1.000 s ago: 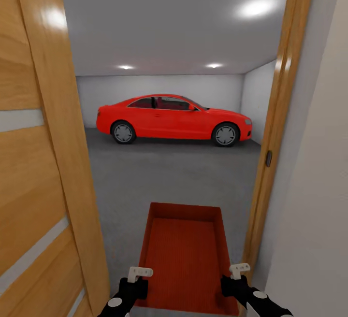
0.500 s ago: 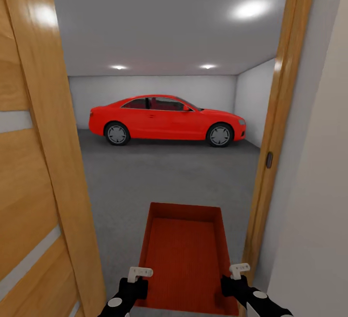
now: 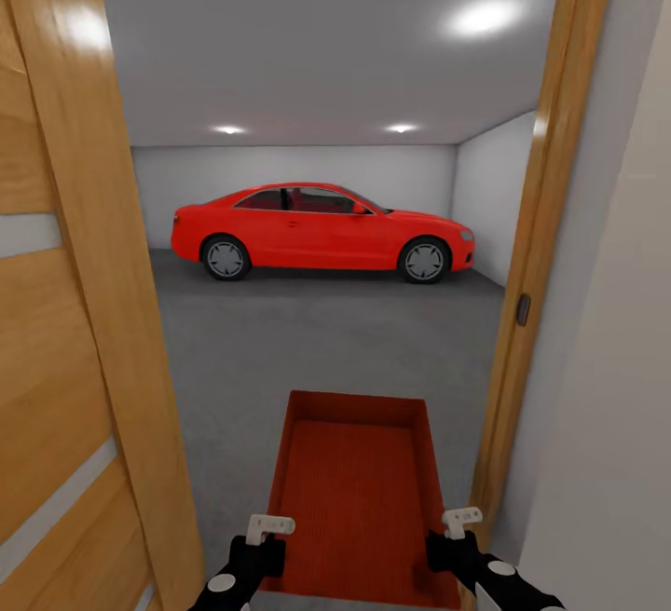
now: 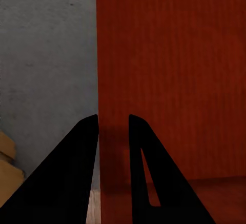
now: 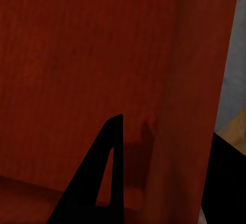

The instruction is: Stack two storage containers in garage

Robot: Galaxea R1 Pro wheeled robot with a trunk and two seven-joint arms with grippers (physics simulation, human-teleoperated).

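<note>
The robot stands in a doorway and looks into the garage. It carries one orange-red storage container [image 3: 359, 499] low in front of it, open side up, with both arms.

The left gripper [image 3: 261, 550] pinches the left wall of the bin near the close end. In the left wrist view its two dark fingers [image 4: 79, 167] sit close together with the thin wall [image 4: 99, 55] between them, one finger inside the bin and one outside. So that claw is almost closed, squeezing the wall.

The right gripper [image 3: 452, 546] does the same on the right wall. In the right wrist view one finger [image 5: 100, 172] is inside the bin and the other is on the far side of the wall [image 5: 192, 80]. It is clearly more open than the left one, though.

The bin hangs above the dark grey floor [image 3: 317, 341], just at the door sill.

A wood door [image 3: 65, 332] stands open on the left. The wood door frame [image 3: 536, 248] is on the right, close beside the bin, with a pale wall [image 3: 615, 406] next to it.

Far back in the garage a red car [image 3: 321, 231] is parked sideways by the white back wall [image 3: 280, 169]. Round lights [image 3: 485, 17] shine in the ceiling.
</note>
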